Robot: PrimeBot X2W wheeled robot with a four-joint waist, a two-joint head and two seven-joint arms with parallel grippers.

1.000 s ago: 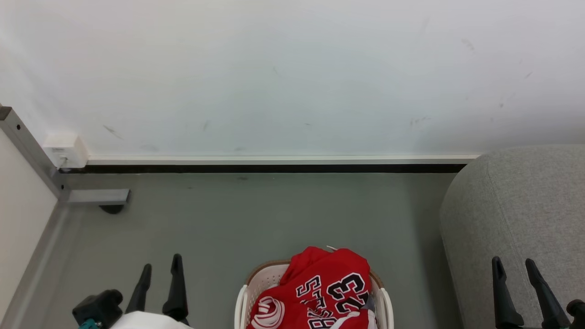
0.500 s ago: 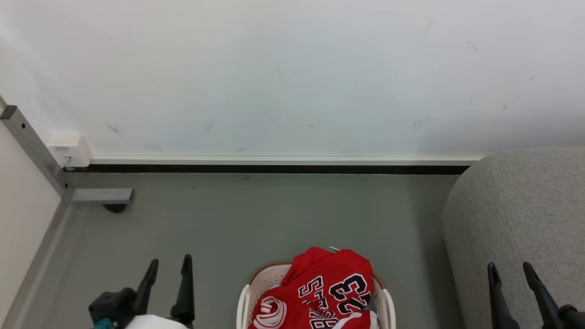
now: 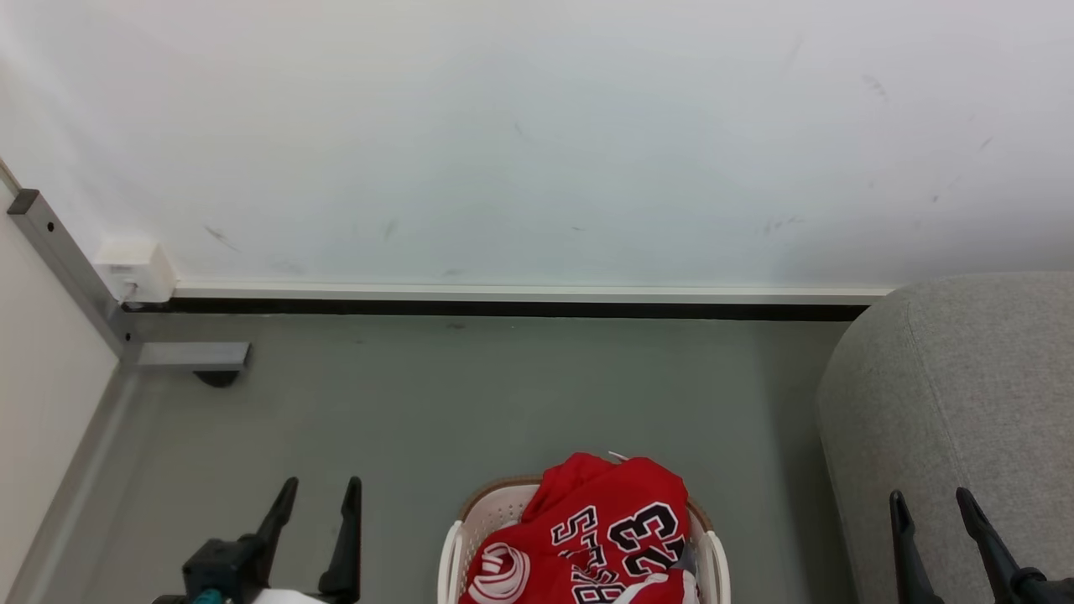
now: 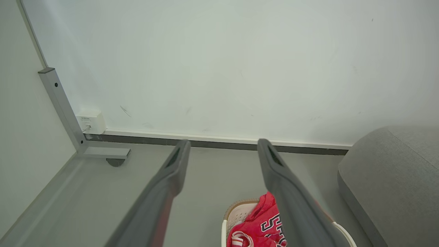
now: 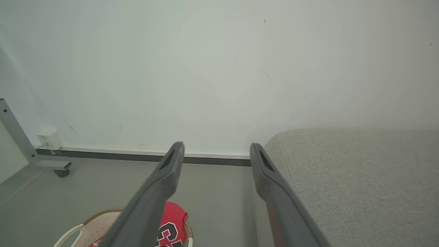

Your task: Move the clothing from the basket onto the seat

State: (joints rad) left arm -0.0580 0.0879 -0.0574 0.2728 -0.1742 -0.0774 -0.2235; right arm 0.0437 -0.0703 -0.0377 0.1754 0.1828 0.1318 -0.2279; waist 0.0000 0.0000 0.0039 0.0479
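The clothing (image 3: pixel 604 537) lies heaped in the basket (image 3: pixel 480 510) on the floor (image 3: pixel 503 386), near the seat (image 3: pixel 965 403). The left end effector (image 3: pixel 323 484) and right end effector (image 3: pixel 930 497) hang spread and empty on either side, probably readying a first grab.

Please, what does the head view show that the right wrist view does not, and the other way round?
Head view, beyond the right wrist view: the left gripper, open, and the whole number 23 on the red jersey. Right wrist view, beyond the head view: much more of the top of the grey seat. Both share: the white basket with the jersey in it, the seat beside it, the open right gripper, the white wall box.
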